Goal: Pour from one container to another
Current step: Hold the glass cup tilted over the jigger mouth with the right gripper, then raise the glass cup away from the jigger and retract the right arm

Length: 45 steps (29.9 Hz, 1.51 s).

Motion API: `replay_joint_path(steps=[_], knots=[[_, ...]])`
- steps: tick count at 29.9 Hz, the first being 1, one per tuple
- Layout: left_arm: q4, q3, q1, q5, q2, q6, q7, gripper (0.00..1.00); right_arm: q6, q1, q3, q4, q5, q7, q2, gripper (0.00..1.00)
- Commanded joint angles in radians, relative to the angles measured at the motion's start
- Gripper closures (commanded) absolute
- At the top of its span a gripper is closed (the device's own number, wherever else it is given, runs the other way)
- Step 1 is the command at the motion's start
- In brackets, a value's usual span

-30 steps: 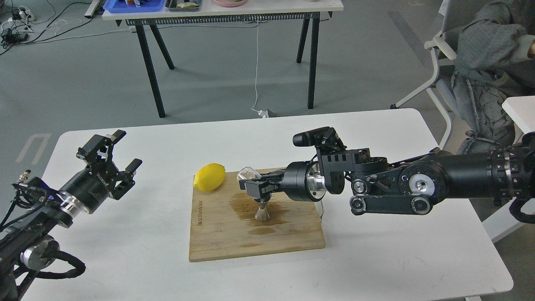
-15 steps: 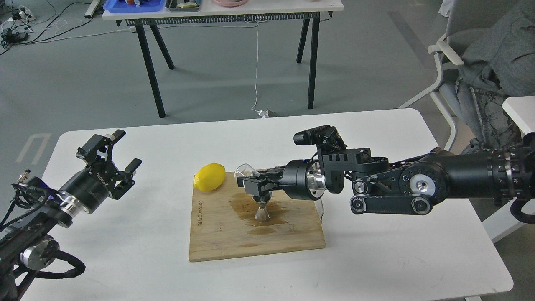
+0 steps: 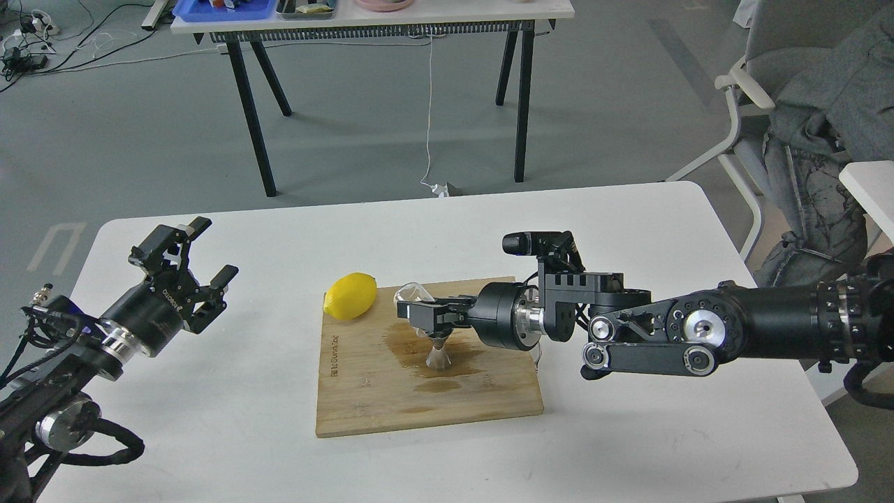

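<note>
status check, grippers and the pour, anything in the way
Left gripper open, empty, off the board. Right gripper shut on clear cup, directly over steel jigger. Lemon beside it, apart; wet patch on board.

single head view, looking forward and down from above the near edge of the white bench (image 3: 230, 433), whole benchtop in frame at mid distance, both arms entering from the sides, floor and a second table (image 3: 370, 17) beyond the far edge
</note>
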Motion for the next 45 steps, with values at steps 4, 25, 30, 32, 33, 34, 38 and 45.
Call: replay_joint_path(steps=[4, 25, 30, 32, 33, 34, 38, 45], knots=[[0.013, 0.001, -0.001, 0.000, -0.005, -0.002, 0.000, 0.01, -0.024, -0.029, 0.041, 0.001, 0.009, 0.004, -0.005, 0.64], [0.015, 0.001, -0.003, 0.008, -0.030, 0.000, 0.000, 0.01, -0.063, -0.331, 0.917, -0.055, 0.902, -0.006, 0.014, 0.63], [0.015, 0.001, -0.003, 0.009, -0.031, 0.000, 0.000, 0.01, -0.063, -0.485, 1.188, -0.107, 1.176, -0.006, 0.016, 0.63], [0.015, 0.001, -0.003, 0.009, -0.031, 0.000, 0.000, 0.01, -0.063, -0.548, 1.282, -0.126, 1.230, -0.007, 0.017, 0.63], [0.015, 0.001, -0.003, 0.009, -0.031, 0.000, 0.000, 0.01, -0.063, -0.584, 1.333, -0.136, 1.258, -0.007, 0.019, 0.63], [0.015, 0.001, -0.005, 0.009, -0.031, 0.000, 0.000, 0.01, -0.063, -0.623, 1.383, -0.147, 1.291, -0.007, 0.024, 0.63], [0.015, 0.000, -0.005, 0.009, -0.031, 0.000, 0.000, 0.01, -0.066, -0.773, 1.551, -0.179, 1.456, -0.009, 0.037, 0.63], [0.015, 0.000, -0.005, 0.009, -0.034, 0.000, 0.000, 0.01, -0.142, -0.919, 1.594, -0.239, 1.586, -0.006, 0.051, 0.63]])
